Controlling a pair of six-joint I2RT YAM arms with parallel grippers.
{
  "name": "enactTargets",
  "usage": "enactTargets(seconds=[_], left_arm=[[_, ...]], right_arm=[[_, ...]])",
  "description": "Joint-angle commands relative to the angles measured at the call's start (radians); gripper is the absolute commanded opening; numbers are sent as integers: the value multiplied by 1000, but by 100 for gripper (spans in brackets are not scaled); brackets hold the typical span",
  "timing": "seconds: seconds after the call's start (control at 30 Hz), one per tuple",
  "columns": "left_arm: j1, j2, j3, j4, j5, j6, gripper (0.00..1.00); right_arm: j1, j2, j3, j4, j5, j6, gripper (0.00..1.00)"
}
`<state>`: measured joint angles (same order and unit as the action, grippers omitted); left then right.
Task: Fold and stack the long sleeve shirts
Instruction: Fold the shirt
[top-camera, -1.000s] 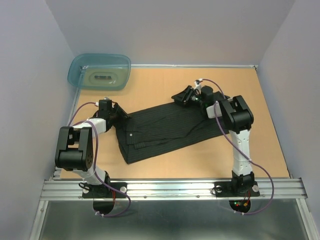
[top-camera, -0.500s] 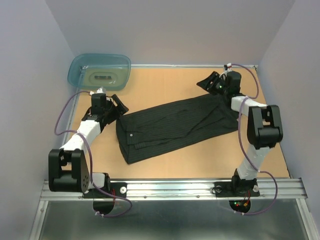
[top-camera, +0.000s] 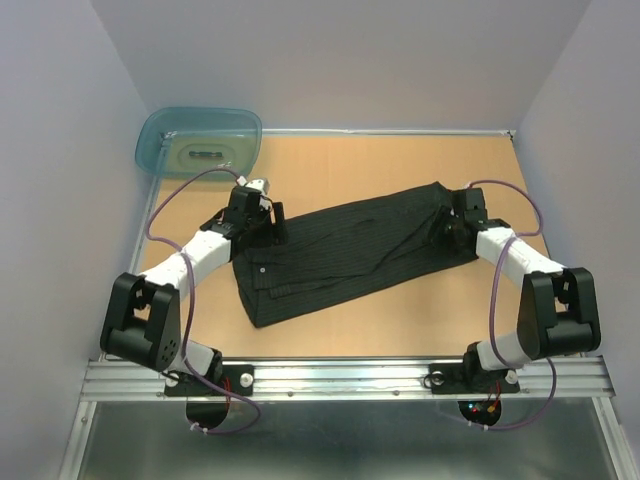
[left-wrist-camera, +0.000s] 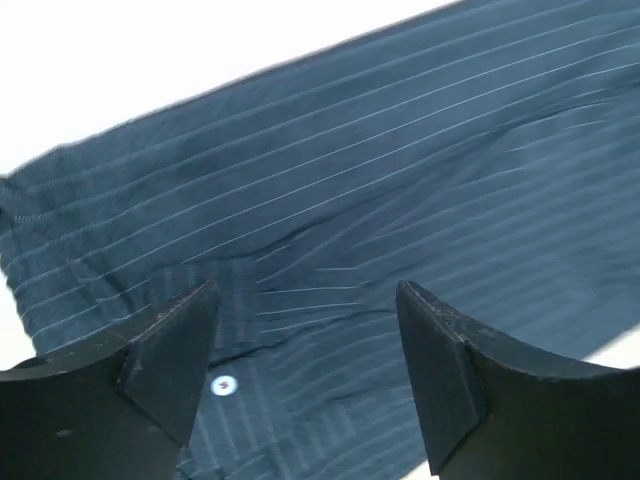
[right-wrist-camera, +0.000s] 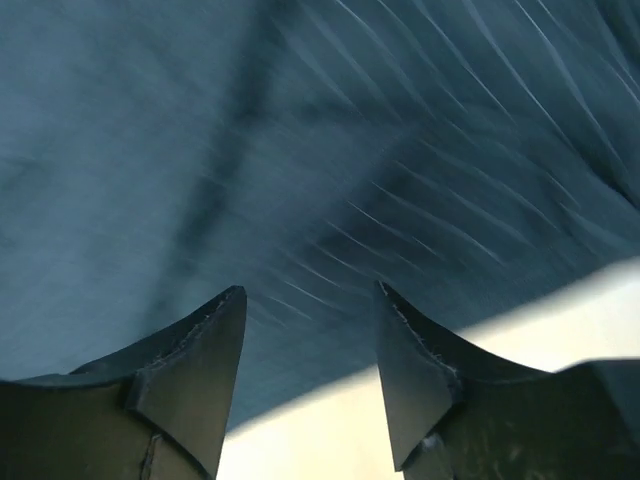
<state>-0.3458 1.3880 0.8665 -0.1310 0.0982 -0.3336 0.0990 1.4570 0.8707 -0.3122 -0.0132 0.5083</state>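
Shirt (top-camera: 340, 250) flat on tan table (top-camera: 400, 330), pale walls (top-camera: 340, 60), left end effector (left-wrist-camera: 307, 295) wide, right end effector (right-wrist-camera: 311, 290) parted

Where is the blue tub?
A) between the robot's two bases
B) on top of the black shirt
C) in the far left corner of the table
C: the teal tub sits at the far left corner of the table, apart from the black shirt.

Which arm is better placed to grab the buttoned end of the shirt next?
Left. The left pincer, open, hangs over the buttoned end of the shirt, a button beside its finger; the right pincer is over the opposite end.
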Motion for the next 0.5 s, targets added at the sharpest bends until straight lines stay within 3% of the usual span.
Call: enactTargets(seconds=[0.0,0.2,0.33,0.47], left_arm=[[1,49,61,-30,-72,31,81],[2,177,101,-56,-74,2,79],[2,229,59,-35,3,-68,77],[1,235,-1,-7,57,-130,76]], right_arm=[[10,-66,-47,-96,179,-22,57],[10,94,-21,-53,220,7,49],[8,227,28,33,242,-17,45],[8,377,179,68,257,-68,43]])
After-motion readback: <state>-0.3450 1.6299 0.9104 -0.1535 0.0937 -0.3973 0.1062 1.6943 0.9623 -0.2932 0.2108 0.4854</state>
